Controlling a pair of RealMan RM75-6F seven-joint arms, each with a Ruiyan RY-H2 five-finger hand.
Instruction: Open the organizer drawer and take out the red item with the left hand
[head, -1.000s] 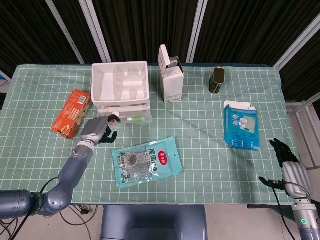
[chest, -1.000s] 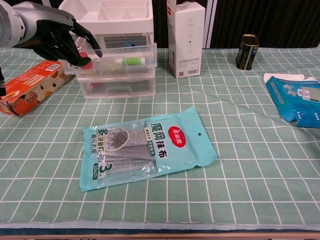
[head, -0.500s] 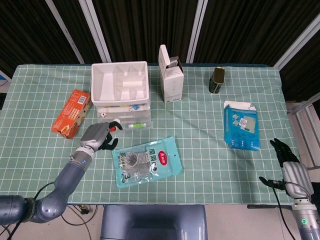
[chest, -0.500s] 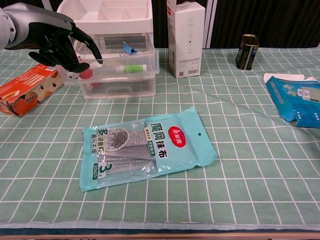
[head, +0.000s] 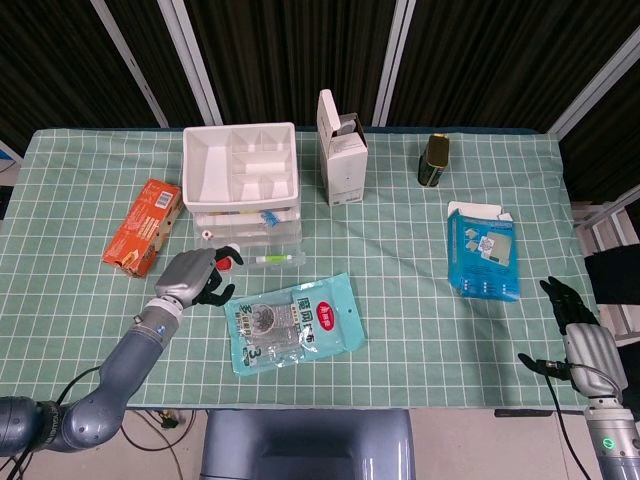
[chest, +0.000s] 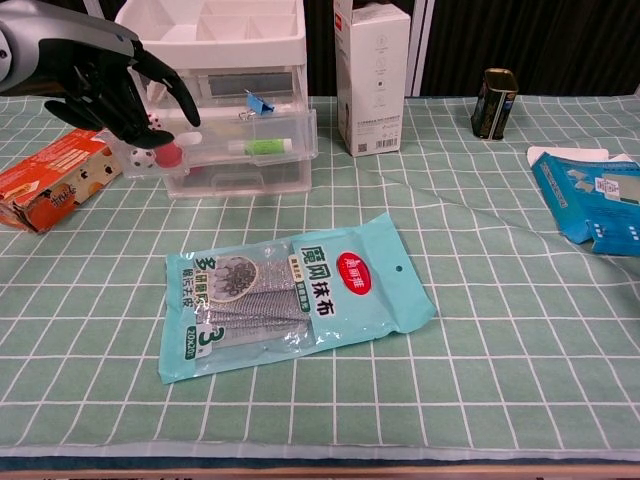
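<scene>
— what's the layout, biggest first?

— the desk with its green checked cloth, then the white organizer at the back left. its middle drawer sticks out toward me, further out than a second ago. i've been dragging it by its left front corner, which is why it sits a bit skewed.

— and your left hand?

— the left hand is hooked over that corner, fingers curled down onto the drawer's edge, gripping the front and nothing else. it has come back toward me along with the drawer.

— the red item?

— the red item lies inside the drawer at its left front end, just under my fingers, not lifted. i'd say the opening is nearly enough to reach in.

— right hand?

— the right hand hangs off the desk's near right edge, holding nothing; its fingers are spread open.
</scene>
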